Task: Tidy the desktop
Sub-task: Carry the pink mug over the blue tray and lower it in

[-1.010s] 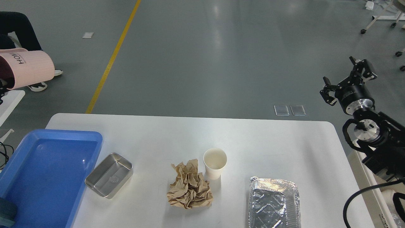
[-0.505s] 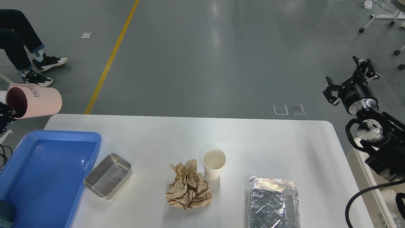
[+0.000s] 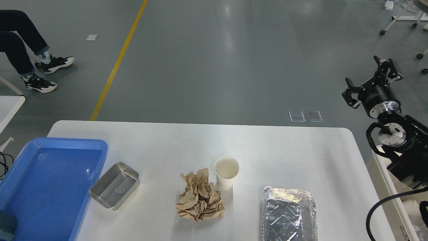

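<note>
The white desktop (image 3: 284, 150) fills the lower half of the head view. On it lie a crumpled ball of brown paper (image 3: 200, 197), an upright empty white paper cup (image 3: 226, 172) touching the paper's right side, a small steel tin (image 3: 115, 185) and a foil tray (image 3: 289, 214) at the front right. My right gripper (image 3: 369, 80) is open and empty, held in the air beyond the table's right edge, far from every item. My left gripper is out of view.
A blue plastic tray (image 3: 13, 174) with a dark teal item in it sits at the table's left end, with the steel tin beside its right rim. A seated person's legs and shoes (image 3: 40, 72) are on the floor at far left. A cream-coloured bin rim (image 3: 389, 187) stands right of the table.
The pink cup held at the left edge moved down, then left the view. My right gripper drifted slightly right and up. The items on the table have not moved.
</note>
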{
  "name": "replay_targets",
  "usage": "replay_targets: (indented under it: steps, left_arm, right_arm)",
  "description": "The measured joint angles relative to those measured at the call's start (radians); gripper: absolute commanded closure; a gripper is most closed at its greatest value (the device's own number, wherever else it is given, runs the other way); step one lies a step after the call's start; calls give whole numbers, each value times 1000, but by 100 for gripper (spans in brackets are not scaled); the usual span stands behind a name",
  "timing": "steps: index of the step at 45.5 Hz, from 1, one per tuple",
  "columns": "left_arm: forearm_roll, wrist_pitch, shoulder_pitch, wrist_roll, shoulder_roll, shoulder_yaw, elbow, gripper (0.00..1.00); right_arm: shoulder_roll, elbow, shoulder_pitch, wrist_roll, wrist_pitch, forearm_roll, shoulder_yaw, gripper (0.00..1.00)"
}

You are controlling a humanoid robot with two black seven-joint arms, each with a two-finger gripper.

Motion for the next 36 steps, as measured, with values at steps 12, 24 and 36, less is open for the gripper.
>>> replay_targets:
  steps: [12,24,36]
  left_arm:
    - [-48,0,17,54,23,162,-2,100]
    - [-28,0,-208,169,-247,453,-15,100]
    - [-19,0,-323,176,-314,598,1,100]
  right_arm:
    - [-19,0,0,-1,7,0,-1,0]
    - [-10,1,-5,-2,9,0,1,0]
    - [-8,0,-7,-2,9,2,1,0]
